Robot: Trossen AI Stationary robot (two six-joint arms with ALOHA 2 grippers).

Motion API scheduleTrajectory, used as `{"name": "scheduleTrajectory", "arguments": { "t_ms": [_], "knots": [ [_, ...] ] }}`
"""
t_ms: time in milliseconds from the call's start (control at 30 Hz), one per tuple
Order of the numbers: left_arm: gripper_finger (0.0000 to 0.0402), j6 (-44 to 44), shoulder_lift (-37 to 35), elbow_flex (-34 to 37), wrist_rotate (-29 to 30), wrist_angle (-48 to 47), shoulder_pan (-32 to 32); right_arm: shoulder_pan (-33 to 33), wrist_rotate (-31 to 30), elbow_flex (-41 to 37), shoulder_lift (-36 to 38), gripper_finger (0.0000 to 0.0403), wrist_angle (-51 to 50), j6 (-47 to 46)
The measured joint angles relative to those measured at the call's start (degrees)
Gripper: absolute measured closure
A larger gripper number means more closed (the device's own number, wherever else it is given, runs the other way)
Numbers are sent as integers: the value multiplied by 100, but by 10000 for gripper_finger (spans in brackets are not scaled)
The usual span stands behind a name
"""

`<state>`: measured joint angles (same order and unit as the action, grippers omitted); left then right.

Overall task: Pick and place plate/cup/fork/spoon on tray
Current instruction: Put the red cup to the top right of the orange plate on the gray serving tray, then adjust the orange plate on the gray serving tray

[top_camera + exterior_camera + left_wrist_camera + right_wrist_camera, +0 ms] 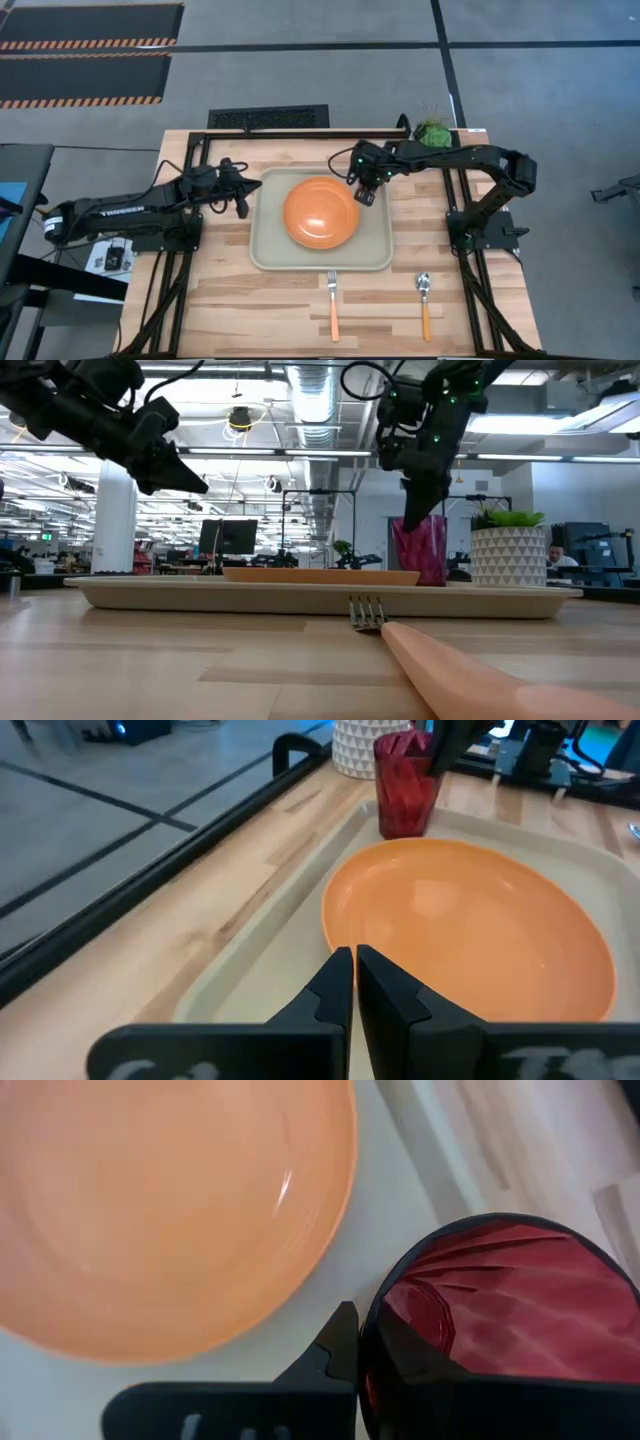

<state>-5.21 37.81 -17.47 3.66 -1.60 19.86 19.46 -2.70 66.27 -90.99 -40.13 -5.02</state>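
The orange plate [320, 212] lies on the pale tray [262, 250]. My right gripper [424, 510] is over the tray's far right corner, shut on the red cup [420, 552], just right of the plate. My left gripper [243, 200] hovers shut at the tray's left edge, touching nothing. The fork [332, 305] and the spoon [424, 300] lie flat on the wood near the table's front edge, handles toward the front. My right gripper pinches the cup's wall at the rim [368, 1330], on the side facing the plate. One finger [335, 1348] is outside and the other [415, 1365] inside. The fingers come steeply from above. The cup is upright; its base rests on the tray.
A white pot with a green plant [508, 555] stands beyond the tray's far right corner, close to the cup. A black frame [270, 130] runs along the table's far edge. Bare wood lies between the tray and the spoon.
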Motion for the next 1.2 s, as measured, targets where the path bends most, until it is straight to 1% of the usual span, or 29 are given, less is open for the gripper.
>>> {"name": "scheduleTrajectory", "arguments": {
  "t_ms": [333, 567, 700, 1000, 1100, 1200],
  "knots": [
    [395, -66, 86, 0, 0, -14, -2, 60, -50, -181, 41, 381, 286, -214],
    [395, -108, 88, 0, -39, -36, -2, 97, -47, -181, 36, 373, 229, -209],
    [395, -109, 88, 0, -64, -66, -2, 97, -50, -184, 30, 352, 86, -211],
    [395, -205, 88, 0, -192, -75, -2, 95, -59, -185, 26, 311, 124, -211],
    [395, -223, 96, 0, -433, -74, -2, 95, -205, -185, 29, 295, 132, -202],
    [395, -186, 226, 0, -765, -70, -46, 95, -404, -95, 205, 274, -139, -73]
  ]
}}
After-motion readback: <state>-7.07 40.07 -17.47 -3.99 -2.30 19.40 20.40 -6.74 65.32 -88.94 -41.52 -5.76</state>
